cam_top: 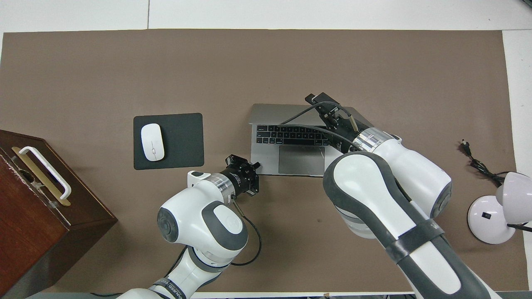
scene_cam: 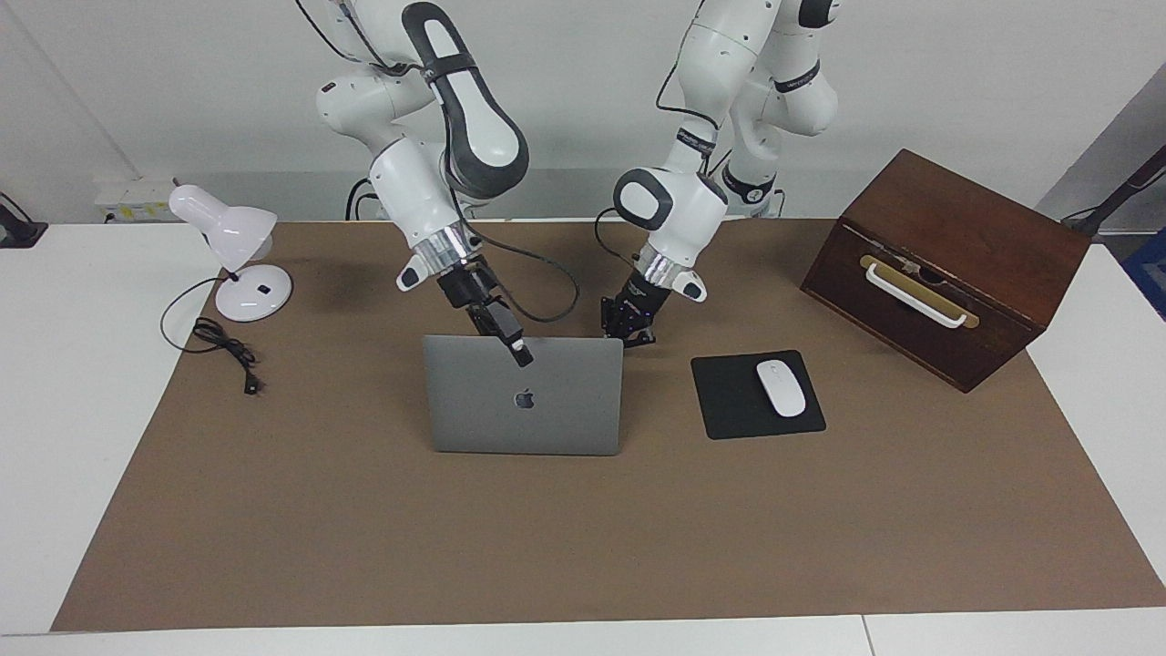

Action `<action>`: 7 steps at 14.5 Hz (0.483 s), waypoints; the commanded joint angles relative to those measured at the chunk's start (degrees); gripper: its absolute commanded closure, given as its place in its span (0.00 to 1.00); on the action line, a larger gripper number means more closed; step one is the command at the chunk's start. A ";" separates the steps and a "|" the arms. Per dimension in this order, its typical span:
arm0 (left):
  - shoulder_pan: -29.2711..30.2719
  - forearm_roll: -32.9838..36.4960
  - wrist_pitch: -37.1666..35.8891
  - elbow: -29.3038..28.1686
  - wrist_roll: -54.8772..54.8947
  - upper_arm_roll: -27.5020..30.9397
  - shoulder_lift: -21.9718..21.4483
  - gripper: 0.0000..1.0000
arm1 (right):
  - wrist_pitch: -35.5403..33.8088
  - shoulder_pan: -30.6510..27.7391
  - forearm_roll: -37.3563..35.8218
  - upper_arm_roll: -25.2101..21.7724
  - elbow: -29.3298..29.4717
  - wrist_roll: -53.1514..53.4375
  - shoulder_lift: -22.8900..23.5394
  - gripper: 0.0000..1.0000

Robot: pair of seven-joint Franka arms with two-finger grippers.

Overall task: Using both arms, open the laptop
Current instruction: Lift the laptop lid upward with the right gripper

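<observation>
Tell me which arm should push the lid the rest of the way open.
Right, probably. The right hand is at the raised top edge of the laptop lid. The left hand sits low at the base's corner, seemingly steadying it.
</observation>
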 commanded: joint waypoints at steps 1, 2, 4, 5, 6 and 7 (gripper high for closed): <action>-0.86 -0.57 -0.04 1.30 1.52 0.13 6.13 1.00 | -1.38 -1.41 -0.58 -0.77 4.04 -2.35 1.66 0.00; -0.86 -0.57 -0.04 1.30 1.52 0.13 6.13 1.00 | -1.47 -1.93 -0.58 -0.77 4.56 -3.04 1.66 0.00; -0.69 -0.57 -0.04 1.30 1.52 0.04 6.13 1.00 | -1.38 -2.29 -0.58 -0.77 5.01 -4.97 1.93 0.00; -0.69 -0.57 -0.04 1.30 1.52 0.04 6.13 1.00 | -1.30 -2.73 -0.58 -0.86 5.18 -6.29 2.10 0.00; -0.60 -0.57 -0.04 1.47 1.52 0.04 6.13 1.00 | -1.30 -3.17 -0.58 -0.77 5.79 -6.56 2.28 0.00; -0.60 -0.57 -0.04 1.65 1.52 0.04 6.13 1.00 | -1.30 -3.34 -0.24 -0.86 6.67 -6.57 2.54 0.00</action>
